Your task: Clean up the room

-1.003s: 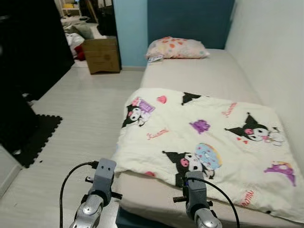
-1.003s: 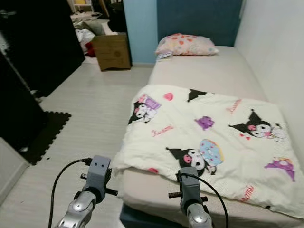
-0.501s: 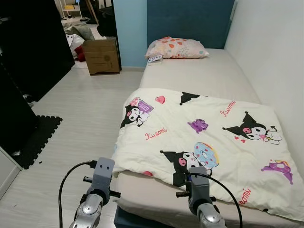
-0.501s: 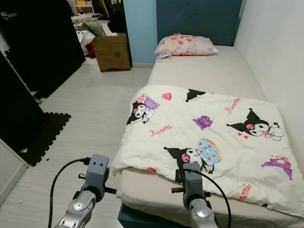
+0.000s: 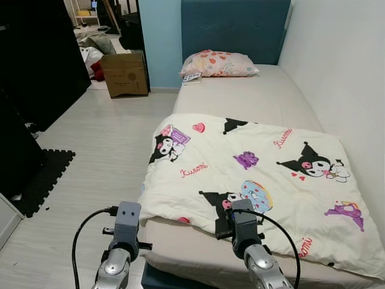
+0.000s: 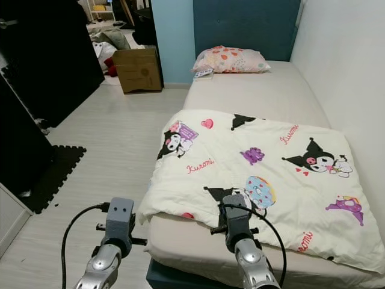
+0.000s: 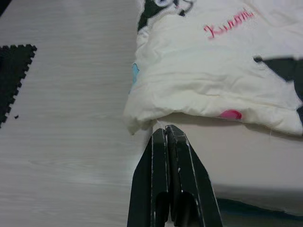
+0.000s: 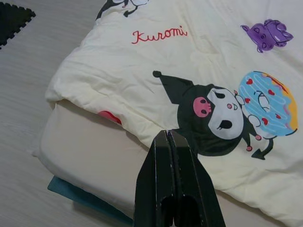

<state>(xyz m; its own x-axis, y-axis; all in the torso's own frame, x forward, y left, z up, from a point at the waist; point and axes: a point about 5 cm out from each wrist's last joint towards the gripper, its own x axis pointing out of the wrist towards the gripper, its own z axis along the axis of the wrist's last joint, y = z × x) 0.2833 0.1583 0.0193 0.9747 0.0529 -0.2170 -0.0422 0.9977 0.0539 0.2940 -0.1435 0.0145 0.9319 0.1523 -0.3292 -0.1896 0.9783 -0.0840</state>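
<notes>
Ahead, one bed with a dark blue headboard stands along the white wall, and one cream blanket with cartoon prints lies spread over its near half, its front edge a little short of the mattress edge. One pillow with a coloured pattern lies at the head of the bed, and one small flat thing lies just beside it on the mattress; what it is I cannot tell. On the blanket I count four black cartoon heads, two purple figures and one blue round figure with hearts. Two arms reach forward at the bottom of the head views. The left end effector is over the floor, near the left front corner of the blanket, and its two black fingers are pressed together with nothing between them. The right end effector is above the front part of the blanket, near the black head beside the blue round figure, and its two fingers are also together and hold nothing. On the pale wooden floor, one black foam mat lies at the left. One cardboard box stands against the light blue wall, and behind it some clothes and bags lie in a heap.
</notes>
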